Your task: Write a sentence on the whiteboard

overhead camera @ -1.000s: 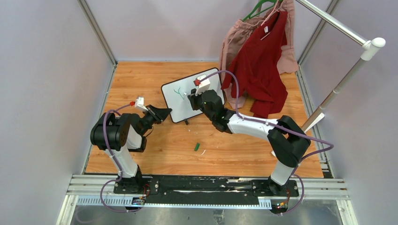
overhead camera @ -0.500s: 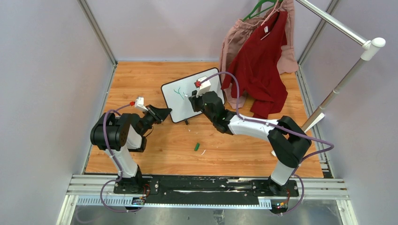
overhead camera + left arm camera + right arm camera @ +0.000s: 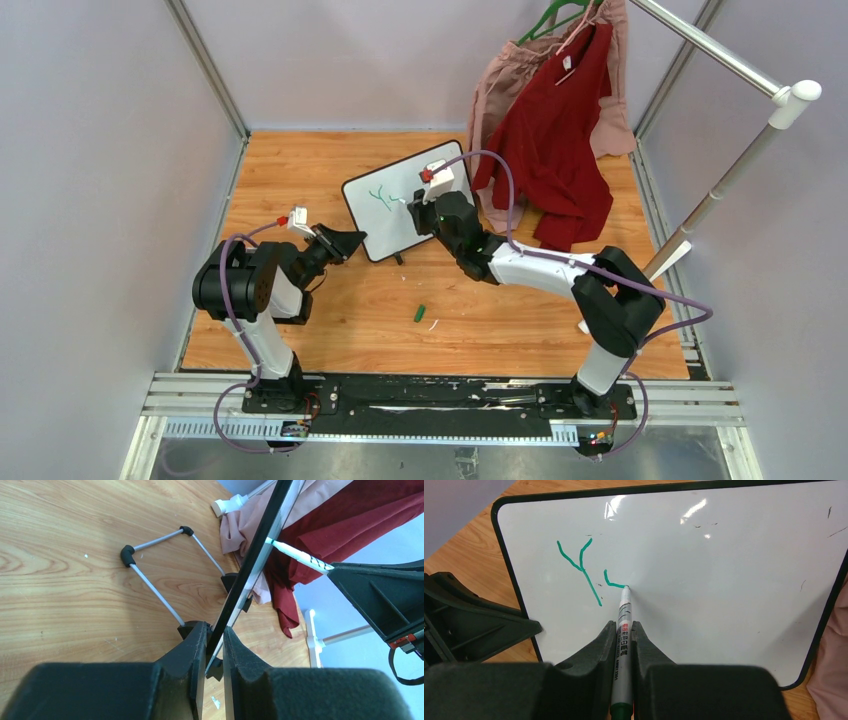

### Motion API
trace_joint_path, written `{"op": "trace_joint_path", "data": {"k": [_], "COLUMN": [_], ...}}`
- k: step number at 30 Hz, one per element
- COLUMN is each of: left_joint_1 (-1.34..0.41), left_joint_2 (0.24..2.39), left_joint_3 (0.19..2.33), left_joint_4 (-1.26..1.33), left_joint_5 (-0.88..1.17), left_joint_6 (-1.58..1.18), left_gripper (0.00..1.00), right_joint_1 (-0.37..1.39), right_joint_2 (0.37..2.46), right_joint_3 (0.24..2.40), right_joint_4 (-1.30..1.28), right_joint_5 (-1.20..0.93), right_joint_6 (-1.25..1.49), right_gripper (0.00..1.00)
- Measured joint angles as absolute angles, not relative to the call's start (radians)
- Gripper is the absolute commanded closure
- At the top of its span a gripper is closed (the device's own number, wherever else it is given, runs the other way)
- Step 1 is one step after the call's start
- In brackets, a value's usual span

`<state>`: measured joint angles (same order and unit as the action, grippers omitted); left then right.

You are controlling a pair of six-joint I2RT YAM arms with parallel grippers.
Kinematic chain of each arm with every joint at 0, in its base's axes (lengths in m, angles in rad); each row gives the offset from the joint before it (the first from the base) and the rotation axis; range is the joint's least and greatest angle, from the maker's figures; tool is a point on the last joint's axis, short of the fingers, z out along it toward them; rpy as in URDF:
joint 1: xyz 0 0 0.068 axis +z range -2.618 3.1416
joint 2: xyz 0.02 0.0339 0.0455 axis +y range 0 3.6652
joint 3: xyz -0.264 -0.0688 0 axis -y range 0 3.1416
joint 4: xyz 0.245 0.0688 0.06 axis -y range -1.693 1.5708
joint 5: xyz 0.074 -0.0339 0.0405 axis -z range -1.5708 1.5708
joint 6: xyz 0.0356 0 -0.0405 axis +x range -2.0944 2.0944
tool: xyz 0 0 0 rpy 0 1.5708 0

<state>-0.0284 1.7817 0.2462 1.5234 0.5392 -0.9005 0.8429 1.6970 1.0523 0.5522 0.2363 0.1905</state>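
Right gripper (image 3: 623, 626) is clamping the green marker (image 3: 625, 605) by its barrel, jaws snug on it. The tip is touching the whiteboard (image 3: 724, 580) at the end of a short curved stroke. The sentence (image 3: 583, 567) is only beginning: a "Y" plus that partial letter, in the board's upper left.

Left gripper (image 3: 215, 630) is pinching the board's left edge near its lower corner. The board is standing tilted on its wire stand (image 3: 155, 585), in the far half of the table (image 3: 330, 300), about mid-width.

Judgement: the curve is wanting slow, light, even pressure to close into an "o", with the left arm bracing so the board is not rocking back.
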Motion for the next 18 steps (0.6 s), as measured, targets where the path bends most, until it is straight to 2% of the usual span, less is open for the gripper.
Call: {"op": "trace_joint_path", "data": {"k": [18], "left_joint_1": [-0.028], "left_joint_2": [1.782], "left_joint_3": [0.246], "left_joint_4": [1.524], "left_joint_5": [0.543], "left_joint_6": [-0.900], "left_gripper": [1.00], "right_joint_1": [0.841], "right_joint_2": [1.699], "right_joint_3": [1.103], "right_joint_4": [0.521], "right_joint_5": [0.234], "right_joint_6": [0.190], "right_gripper": [1.00]}}
